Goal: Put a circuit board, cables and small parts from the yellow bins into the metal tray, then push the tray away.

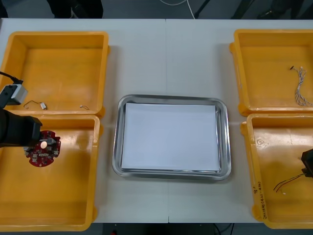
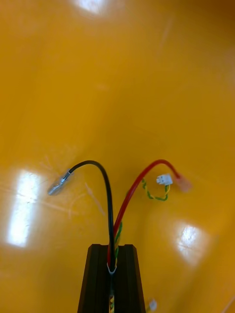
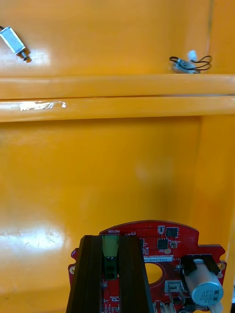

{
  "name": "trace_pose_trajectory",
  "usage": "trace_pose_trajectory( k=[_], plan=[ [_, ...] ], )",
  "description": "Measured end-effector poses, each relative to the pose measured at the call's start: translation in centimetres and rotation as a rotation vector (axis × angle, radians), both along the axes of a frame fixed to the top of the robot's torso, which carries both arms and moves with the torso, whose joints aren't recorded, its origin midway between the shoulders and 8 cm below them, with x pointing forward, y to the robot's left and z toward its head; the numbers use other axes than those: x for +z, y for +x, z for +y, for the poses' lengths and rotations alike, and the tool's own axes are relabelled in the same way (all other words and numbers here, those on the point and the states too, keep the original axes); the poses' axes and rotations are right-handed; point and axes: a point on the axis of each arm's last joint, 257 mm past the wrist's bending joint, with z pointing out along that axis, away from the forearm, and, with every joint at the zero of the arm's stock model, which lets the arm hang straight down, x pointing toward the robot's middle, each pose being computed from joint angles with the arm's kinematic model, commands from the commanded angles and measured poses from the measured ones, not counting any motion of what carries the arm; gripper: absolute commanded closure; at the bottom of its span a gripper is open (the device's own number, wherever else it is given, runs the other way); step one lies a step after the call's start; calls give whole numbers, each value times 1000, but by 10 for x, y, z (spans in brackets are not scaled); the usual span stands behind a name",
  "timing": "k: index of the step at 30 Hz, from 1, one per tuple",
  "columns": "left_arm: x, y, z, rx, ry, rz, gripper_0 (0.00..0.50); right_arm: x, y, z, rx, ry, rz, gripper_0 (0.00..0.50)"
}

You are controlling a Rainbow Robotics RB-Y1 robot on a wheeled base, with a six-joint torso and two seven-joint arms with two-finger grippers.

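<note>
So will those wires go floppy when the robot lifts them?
Probably floppy: the red, black and yellow cables bend in arcs beyond the right gripper. They look thin and light, so may swing. The white plug might snag the yellow bin. The left gripper grips the red circuit board.

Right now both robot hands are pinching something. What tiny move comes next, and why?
Probably lift the left hand straight up: it is shut on the round red circuit board inside the near left yellow bin, and the white-lined metal tray holds nothing yet. The right hand, shut on black and red cables in the near right yellow bin, could follow.
</note>
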Motion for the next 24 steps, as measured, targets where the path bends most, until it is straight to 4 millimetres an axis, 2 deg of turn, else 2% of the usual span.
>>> trace_pose_trajectory(
  k=[7,11,17,24],
  plan=[
    [27,6,-20,-37,-4,-21,498,49,-7,-4,13,-49,-2,500],
    [40,12,-40,36,-67,-37,495,74,-17,-9,21,-92,10,500],
    [43,17,-71,209,-185,0,494,110,-11,-15,45,-164,-53,500],
    [42,20,-107,130,-140,1,492,133,-7,-12,134,-200,-79,500]
  ],
)
